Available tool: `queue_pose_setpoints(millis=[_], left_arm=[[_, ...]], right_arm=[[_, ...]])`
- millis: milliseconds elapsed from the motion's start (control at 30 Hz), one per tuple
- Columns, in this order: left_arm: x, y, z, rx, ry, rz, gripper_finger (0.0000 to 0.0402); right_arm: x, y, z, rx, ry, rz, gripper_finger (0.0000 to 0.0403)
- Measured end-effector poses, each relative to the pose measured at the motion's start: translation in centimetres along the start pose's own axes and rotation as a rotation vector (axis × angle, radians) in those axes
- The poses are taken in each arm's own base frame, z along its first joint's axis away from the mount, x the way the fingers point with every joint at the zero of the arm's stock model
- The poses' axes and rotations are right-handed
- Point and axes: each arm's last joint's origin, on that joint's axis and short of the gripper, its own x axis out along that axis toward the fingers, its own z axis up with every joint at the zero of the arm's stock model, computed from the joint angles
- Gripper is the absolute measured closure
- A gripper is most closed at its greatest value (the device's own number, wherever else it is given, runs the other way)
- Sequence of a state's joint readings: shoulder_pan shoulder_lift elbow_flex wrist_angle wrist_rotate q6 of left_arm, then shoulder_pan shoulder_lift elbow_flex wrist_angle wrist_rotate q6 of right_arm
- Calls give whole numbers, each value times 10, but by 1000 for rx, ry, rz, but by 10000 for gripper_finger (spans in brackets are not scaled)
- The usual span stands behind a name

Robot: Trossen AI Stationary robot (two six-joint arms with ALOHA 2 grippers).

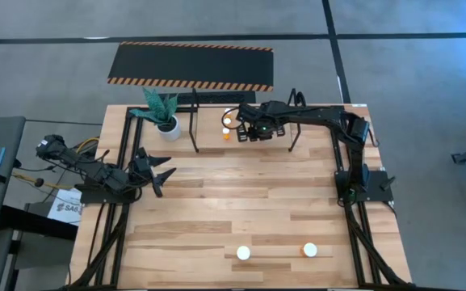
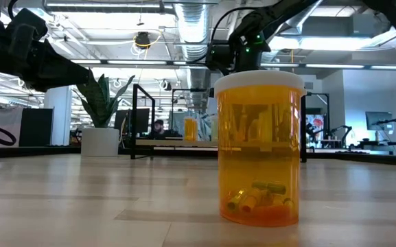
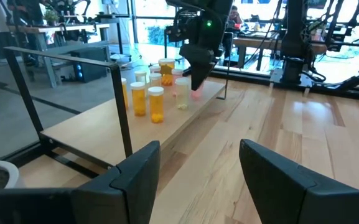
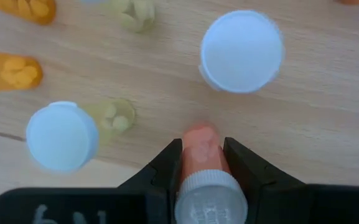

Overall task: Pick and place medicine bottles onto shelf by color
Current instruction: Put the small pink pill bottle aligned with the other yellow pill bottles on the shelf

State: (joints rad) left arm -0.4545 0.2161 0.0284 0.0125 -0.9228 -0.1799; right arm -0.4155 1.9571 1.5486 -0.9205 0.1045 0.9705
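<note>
The right gripper point(image 4: 203, 163) is clamped on a small pink bottle point(image 4: 201, 149) with a white cap; the bottle stands upright, its long way pointing straight down at the shelf point(image 3: 92, 127); it looks like it hangs just over the wood, so the coming move is likely a short drop down and then letting go. Right below and around it are other bottles: a white cap point(image 4: 241, 51) sits on one side and a pale bottle point(image 4: 64, 134) on the other, so the pink one must go into the bare gap between them without bumping either. In the high view the right arm reaches over the shelf at the far side of the table point(image 1: 241, 202); the left gripper point(image 1: 158, 171) waits well apart, near the plant point(image 1: 161, 109), its fingers spread and empty. Two more bottles point(image 1: 243, 252) stand at the near edge, closer to neither arm by much; one big orange bottle point(image 2: 258, 147) fills the low view.
</note>
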Motion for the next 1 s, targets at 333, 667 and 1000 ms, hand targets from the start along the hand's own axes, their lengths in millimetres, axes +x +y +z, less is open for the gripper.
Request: queue_pose_setpoints(millis=[333, 667, 1000], left_arm=[[0, 0, 0, 0, 0, 0, 193], [0, 0, 0, -1, 0, 0, 193], [0, 0, 0, 0, 0, 0, 193]], right_arm=[[4, 1, 1, -29, -1, -1, 288], [5, 0, 3, -30, -5, 2, 281], [5, 0, 3, -30, -21, -9, 232]])
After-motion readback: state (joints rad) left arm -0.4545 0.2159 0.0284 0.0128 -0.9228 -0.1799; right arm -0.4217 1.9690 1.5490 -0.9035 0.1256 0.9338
